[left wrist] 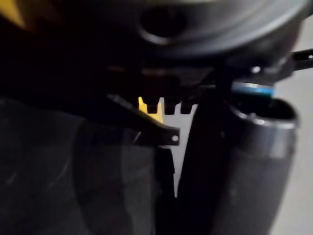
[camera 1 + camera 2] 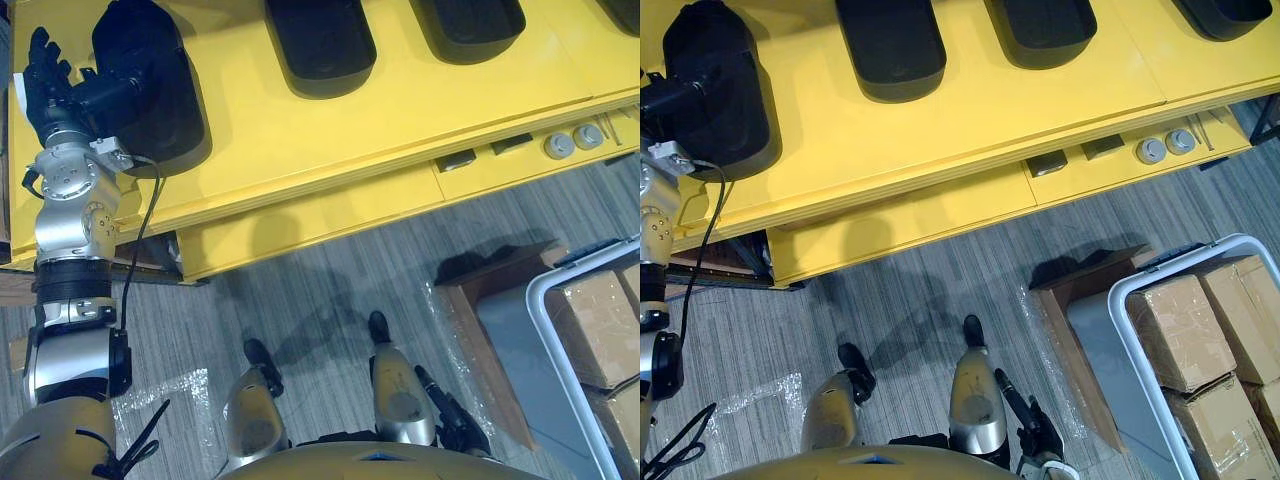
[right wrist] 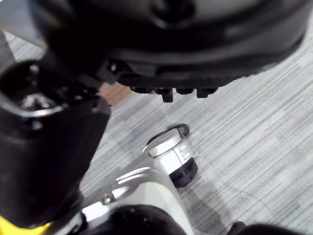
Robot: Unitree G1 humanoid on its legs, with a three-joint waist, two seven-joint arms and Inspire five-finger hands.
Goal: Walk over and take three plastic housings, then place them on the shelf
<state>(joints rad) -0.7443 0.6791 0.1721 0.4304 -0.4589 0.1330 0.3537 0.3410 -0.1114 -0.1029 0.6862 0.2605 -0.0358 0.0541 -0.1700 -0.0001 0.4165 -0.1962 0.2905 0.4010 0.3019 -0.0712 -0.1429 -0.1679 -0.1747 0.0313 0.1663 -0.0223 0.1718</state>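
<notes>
Two head cameras, set side by side, look steeply down on a yellow platform (image 2: 350, 130) carrying black housings (image 2: 320, 45) and on the grey floor (image 2: 330, 270) before it. Both views share these and the cardboard boxes (image 2: 1185, 330) at right. The left wrist camera sits very close behind the left hand (image 1: 146, 29), facing dark surfaces. The right wrist camera looks past the right hand (image 3: 195, 44) down at the floor.

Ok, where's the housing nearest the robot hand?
The housing lies at the far left of the yellow table in the eye views, right beside the left robot hand, with another housing to its right.
</notes>
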